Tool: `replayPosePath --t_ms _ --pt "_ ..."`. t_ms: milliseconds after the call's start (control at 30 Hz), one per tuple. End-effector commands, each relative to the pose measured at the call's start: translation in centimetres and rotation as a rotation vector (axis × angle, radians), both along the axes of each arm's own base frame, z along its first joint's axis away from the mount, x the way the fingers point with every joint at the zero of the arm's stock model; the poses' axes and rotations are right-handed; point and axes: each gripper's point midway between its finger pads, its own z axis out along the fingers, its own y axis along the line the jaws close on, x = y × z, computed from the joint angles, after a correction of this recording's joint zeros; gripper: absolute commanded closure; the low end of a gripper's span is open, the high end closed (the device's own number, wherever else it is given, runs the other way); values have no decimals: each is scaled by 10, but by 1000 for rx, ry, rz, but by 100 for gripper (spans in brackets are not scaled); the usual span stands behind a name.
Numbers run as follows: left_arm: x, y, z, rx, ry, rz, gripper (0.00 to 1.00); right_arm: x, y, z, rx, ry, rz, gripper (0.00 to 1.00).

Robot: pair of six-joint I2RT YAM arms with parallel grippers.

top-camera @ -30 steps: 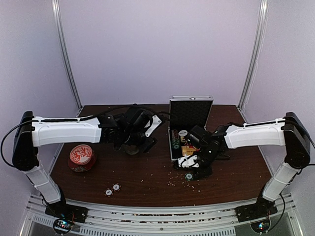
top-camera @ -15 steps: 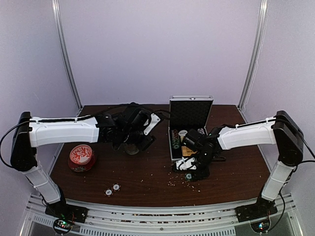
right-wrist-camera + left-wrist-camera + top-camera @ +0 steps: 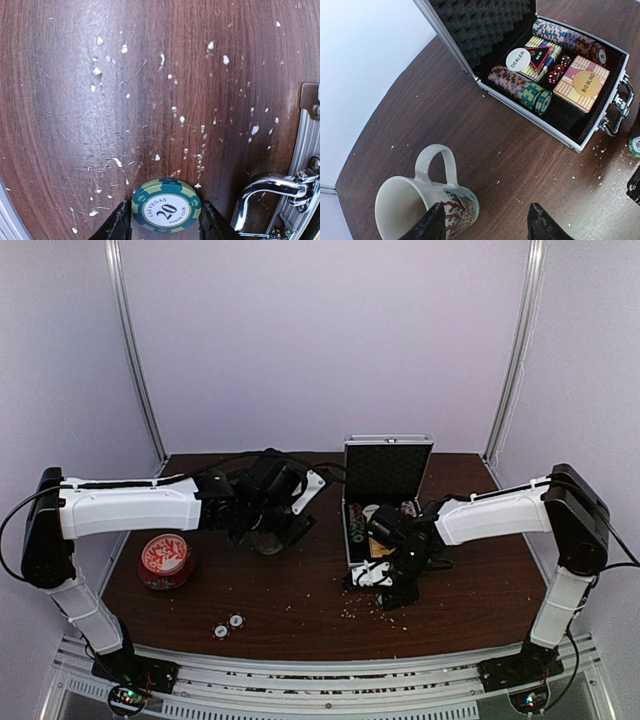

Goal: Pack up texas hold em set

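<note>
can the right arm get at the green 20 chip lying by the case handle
Probably yes: the green 20 chip lies flat on the table, between the jaws of the right arm, with the case handle clear to one side.

Scratched satin dark brown wooden table (image 3: 100, 75). Ribbed small silver aluminium briefcase (image 3: 530, 116), dimpled black foam lining (image 3: 480, 20), polished chrome handle (image 3: 265, 184). Smooth matt green-and-cream poker chip (image 3: 166, 205). Glazed white patterned ceramic mug (image 3: 395, 200).

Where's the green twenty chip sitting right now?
In the right wrist view, the green chip lies flat on the table, between the jaws of the right gripper, just left of the case's metal handle.
</note>
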Motion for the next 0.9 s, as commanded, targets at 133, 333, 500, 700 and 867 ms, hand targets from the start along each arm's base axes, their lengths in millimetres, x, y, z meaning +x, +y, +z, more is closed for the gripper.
replayPosePath --t_ms 133,333,500,700,867 --pt "4 0 9 -20 -29 7 44 -3 7 -2 12 20 -4 57" --pt "5 1 10 -19 -33 11 44 -3 8 -2 11 23 -7 65" --pt "7 5 12 -11 -47 28 44 2 16 20 49 3 -14 68" --pt "9 9 19 -14 -64 45 44 24 29 70 131 -113 -43 69" --pt "12 15 26 -34 -82 84 44 69 34 98 193 -311 -151 70"
